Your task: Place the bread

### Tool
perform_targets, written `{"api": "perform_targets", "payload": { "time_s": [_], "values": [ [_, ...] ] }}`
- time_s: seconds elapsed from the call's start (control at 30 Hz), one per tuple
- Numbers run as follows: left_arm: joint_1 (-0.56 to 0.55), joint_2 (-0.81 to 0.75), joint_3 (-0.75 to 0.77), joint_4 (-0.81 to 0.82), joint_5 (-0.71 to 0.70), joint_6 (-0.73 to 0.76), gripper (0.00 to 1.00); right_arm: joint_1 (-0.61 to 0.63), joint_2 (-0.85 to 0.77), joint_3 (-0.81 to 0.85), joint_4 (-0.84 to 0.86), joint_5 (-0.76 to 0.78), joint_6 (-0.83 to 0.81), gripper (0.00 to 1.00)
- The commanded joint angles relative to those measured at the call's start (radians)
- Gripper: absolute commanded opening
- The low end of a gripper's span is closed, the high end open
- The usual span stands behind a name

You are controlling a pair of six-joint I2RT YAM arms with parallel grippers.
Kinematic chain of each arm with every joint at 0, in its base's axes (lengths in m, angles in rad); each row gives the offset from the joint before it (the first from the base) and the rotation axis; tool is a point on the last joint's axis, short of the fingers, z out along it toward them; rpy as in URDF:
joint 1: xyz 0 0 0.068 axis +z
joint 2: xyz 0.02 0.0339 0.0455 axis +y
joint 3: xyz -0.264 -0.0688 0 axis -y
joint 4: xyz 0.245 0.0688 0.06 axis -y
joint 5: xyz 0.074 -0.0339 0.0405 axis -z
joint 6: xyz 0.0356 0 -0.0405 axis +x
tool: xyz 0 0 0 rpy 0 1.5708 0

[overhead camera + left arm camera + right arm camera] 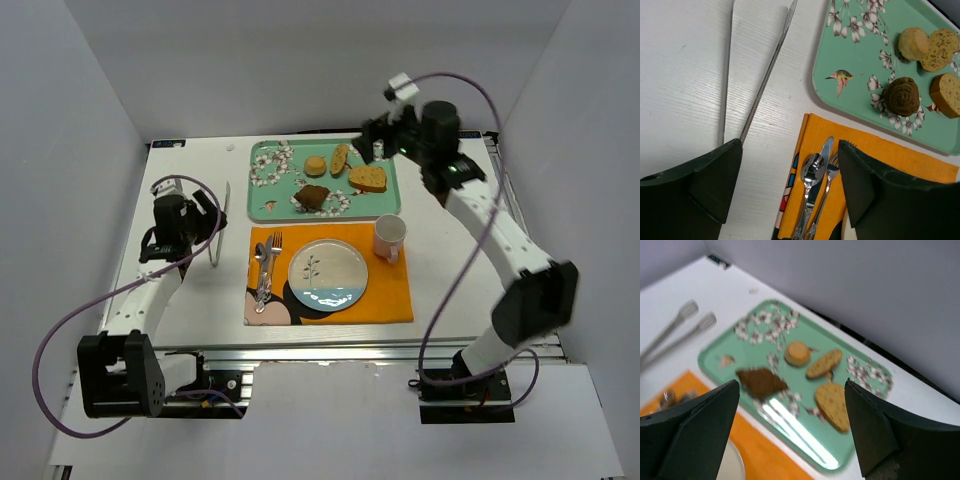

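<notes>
- From above, a green tray [323, 180] sits at the far middle of the bench [450, 290].
- The bread [340, 159] lies on the tray's far part. A round bun [315, 165] is just to its left and a wider toast slice [368, 178] to its right.
- A dark brown piece [312, 196] lies at the tray's near edge.
- Nearer the arms is an orange mat [385, 300] with a plate [327, 274], cutlery [265, 270] on its left side and a pink mug [390, 238] at its far right corner.
- Metal tongs [222, 225] lie on the bench left of the mat.
- The left claw [210, 218] hangs by the tongs. The right claw [372, 143] hangs at the tray's far right corner, close to the bread.
- In the left wrist view, the left claw's two fingers stand wide apart with nothing between them. Below them are the mat's corner and the cutlery.
- There the tongs run up the left side, and the bread shows at the top right, cut by the frame's edge, touching the bun.
- In the right wrist view, which is somewhat blurred, the right claw's fingers are also spread wide and hold nothing.
- The bread lies on the tray between and beyond these fingers, beside the bun and just past the toast slice, apart from the claw.
</notes>
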Motion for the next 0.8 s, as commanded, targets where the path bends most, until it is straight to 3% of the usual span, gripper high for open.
{"api": "perform_targets", "payload": {
  "time_s": [0.0, 0.03, 0.07, 0.13, 0.17, 0.2, 0.23, 0.27, 0.3, 0.37, 0.43, 0.77],
  "values": [
    [0.001, 0.029, 0.047, 0.027, 0.036, 0.038, 0.78, -0.097, -0.103, -0.278, 0.063, -0.241, -0.214, 0.89],
    [0.001, 0.064, 0.059, 0.019, 0.045, 0.043, 0.29, -0.169, -0.200, -0.386, 0.059, -0.502, -0.366, 0.71],
    [-0.001, 0.086, 0.059, 0.011, 0.046, 0.043, 0.28, -0.169, -0.200, -0.427, 0.059, -0.505, -0.367, 0.55],
    [-0.002, 0.135, 0.107, -0.027, 0.050, 0.081, 0.05, -0.200, -0.233, -0.458, -0.005, -0.611, -0.447, 0.25],
    [-0.002, 0.176, 0.136, -0.059, 0.044, 0.089, 0.01, -0.209, -0.231, -0.446, -0.060, -0.658, -0.482, 0.09],
    [-0.002, 0.195, 0.150, -0.073, 0.033, 0.101, 0.04, -0.215, -0.221, -0.435, -0.163, -0.719, -0.523, 0.07],
    [-0.002, 0.209, 0.162, -0.085, 0.007, 0.131, 0.12, -0.223, -0.216, -0.424, -0.206, -0.738, -0.531, 0.09],
    [-0.001, 0.224, 0.176, -0.114, -0.025, 0.145, 0.44, -0.225, -0.210, -0.417, -0.240, -0.755, -0.536, 0.32],
    [-0.018, 0.253, 0.190, -0.128, -0.055, 0.161, 0.55, -0.225, -0.205, -0.403, -0.268, -0.773, -0.545, 0.49],
    [-0.039, 0.285, 0.229, -0.159, -0.085, 0.233, 0.66, -0.225, -0.200, -0.398, -0.315, -0.792, -0.548, 0.81],
    [-0.039, 0.338, 0.254, -0.163, -0.088, 0.291, 0.71, -0.226, -0.217, -0.418, -0.302, -0.778, -0.530, 0.86],
    [-0.039, 0.535, 0.375, -0.141, -0.143, 0.429, 0.73, -0.260, -0.262, -0.460, -0.254, -0.752, -0.495, 0.87]
  ]
}}
